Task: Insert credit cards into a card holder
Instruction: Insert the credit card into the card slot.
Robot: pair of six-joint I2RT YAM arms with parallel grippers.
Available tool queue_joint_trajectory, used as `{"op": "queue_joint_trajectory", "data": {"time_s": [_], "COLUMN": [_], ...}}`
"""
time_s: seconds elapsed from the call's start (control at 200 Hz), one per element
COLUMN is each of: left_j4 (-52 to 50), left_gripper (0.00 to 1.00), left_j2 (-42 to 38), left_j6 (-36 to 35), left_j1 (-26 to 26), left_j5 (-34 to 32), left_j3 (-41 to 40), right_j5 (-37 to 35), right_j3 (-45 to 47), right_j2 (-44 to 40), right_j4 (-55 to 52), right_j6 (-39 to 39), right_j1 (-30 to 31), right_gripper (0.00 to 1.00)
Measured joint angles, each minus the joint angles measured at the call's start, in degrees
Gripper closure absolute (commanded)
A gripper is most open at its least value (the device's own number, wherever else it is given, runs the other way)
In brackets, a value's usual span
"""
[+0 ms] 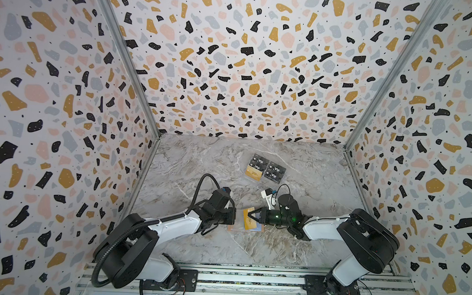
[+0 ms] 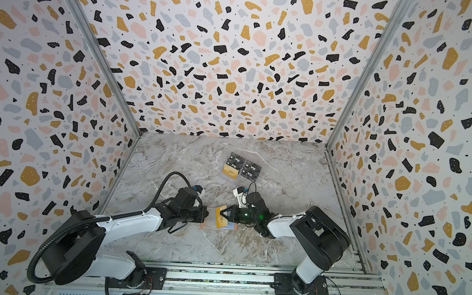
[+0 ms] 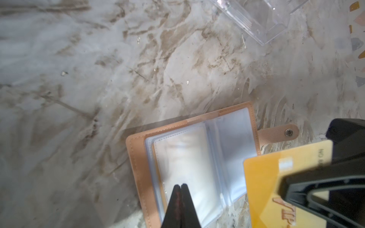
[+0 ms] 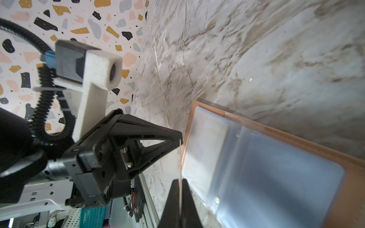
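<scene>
Writing: white "Vip" on black cards point(image 1: 261, 162) in clear stand point(image 3: 262, 29), 12 o'clock of card holder point(image 3: 138, 152) | gold credit card point(image 3: 262, 177) reads "VIP", partly cut off, fine print blurred | right gripper point(image 4: 180, 182), at 3 o'clock, clamps it over the open holder | left gripper point(image 3: 180, 186), at 9 o'clock, closed at the sleeves; whether it pinches one is unclear

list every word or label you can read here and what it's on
"Vip": white, on the black cards in the clear stand.
"VIP": orange script on the held gold card, partly covered.
"NO": start of that card's edge print; the rest is blurred.
The gold card in the stand: print too small to read.
</scene>
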State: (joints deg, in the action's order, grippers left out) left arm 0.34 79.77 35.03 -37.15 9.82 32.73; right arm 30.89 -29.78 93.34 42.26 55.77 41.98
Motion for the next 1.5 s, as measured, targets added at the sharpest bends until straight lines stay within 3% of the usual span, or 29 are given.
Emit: {"op": "queue_joint_trajectory", "data": {"time_s": [0.721,1.502], "left_j4": [2.75,2.69], "left_gripper": [0.98,1.00], "left_j2": [4.26,4.26], "left_j6": [-0.42,-0.96], "left_j1": [0.00,0.00], "left_j5": [1.66,1.42], "left_j3": [1.07,1.05], "right_j5": [5.81,7.32], "right_j3": [0.52,-3.10], "right_j2": [7.65,9.99], "right_j4": [0.59,-0.72], "right_j6": [4.57,3.17], "right_j1": [-3.10,-3.08], "right_gripper": [1.00,1.00]}}
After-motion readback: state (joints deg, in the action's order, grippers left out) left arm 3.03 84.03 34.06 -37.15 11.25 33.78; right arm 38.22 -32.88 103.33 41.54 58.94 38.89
